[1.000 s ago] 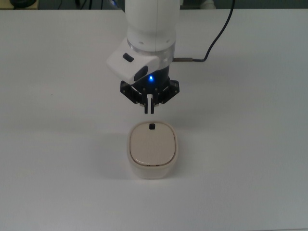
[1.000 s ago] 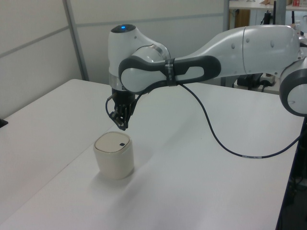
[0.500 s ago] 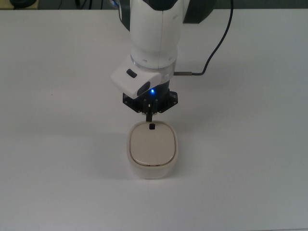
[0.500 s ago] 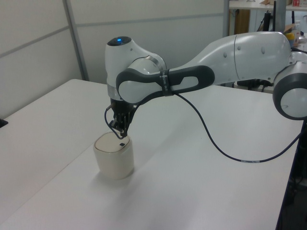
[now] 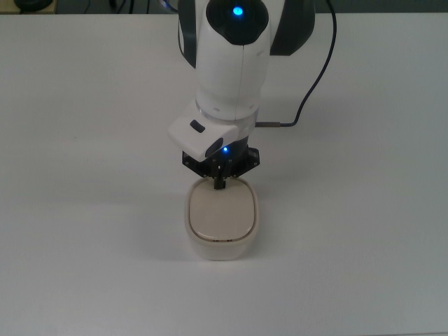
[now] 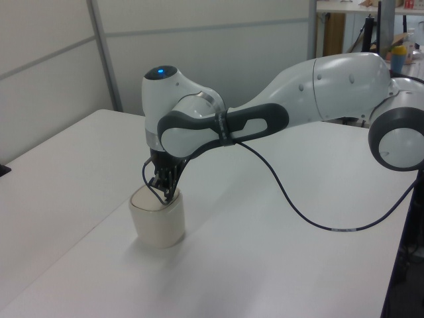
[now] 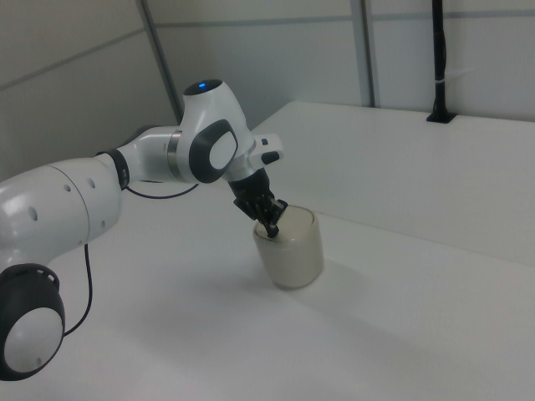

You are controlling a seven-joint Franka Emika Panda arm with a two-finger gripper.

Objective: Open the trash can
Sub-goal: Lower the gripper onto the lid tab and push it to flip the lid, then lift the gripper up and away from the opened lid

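The gripper (image 5: pixel 220 185) is now pressing down onto the bin's (image 5: pixel 222 241) lid (image 5: pixel 220 213) knob, having dropped from above. Its jaws are sitting together, so opening is likely starting.

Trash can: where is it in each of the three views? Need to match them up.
Top view: trash can sits low of centre, just below the hand.
Left view: left of centre, under the hand.
Right view: about centre, to the right view's right of the hand.
Shared landmark: the hand's tips at the lid's edge.
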